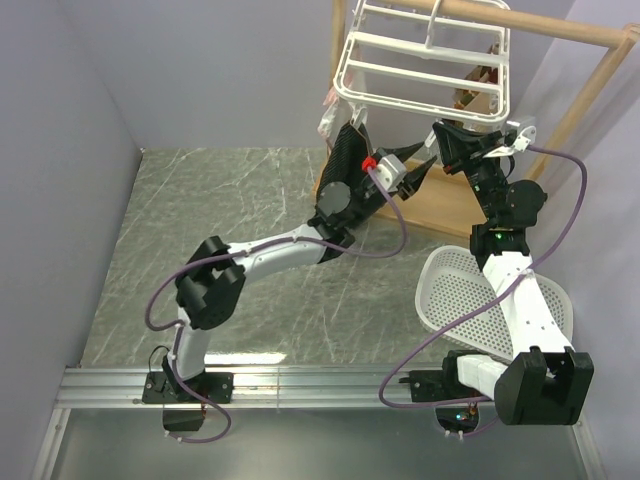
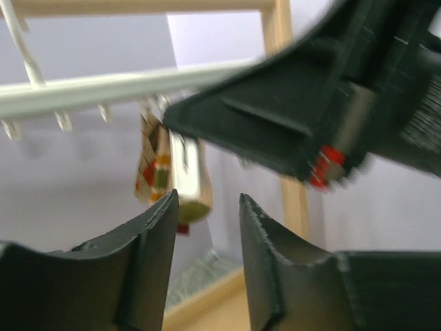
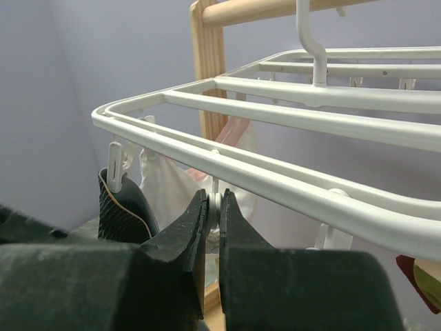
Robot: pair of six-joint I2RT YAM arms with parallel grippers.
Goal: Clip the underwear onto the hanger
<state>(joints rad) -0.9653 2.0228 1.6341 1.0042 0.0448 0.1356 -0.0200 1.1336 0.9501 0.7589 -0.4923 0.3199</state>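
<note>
The right gripper (image 3: pixel 213 204) is clenched on a small white clip (image 3: pixel 216 186) under the hanger's (image 3: pixel 303 96) front bar, while the left gripper (image 2: pixel 207 200) stands parted, grasping nothing. The underwear (image 3: pixel 121 207) hangs just left of the right gripper, apparently caught by a corner clip (image 3: pixel 115 164). One side looks fastened, and the other probably has yet to go into the pinched clip.

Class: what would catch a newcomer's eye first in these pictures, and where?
A white plastic barred drying rack hangs from a light wooden frame at the top right. Black fabric briefs with orange trim dangle at its left corner. The right tool is pinched shut on a small white clip under its front bar, and the left tool is open and empty.
</note>
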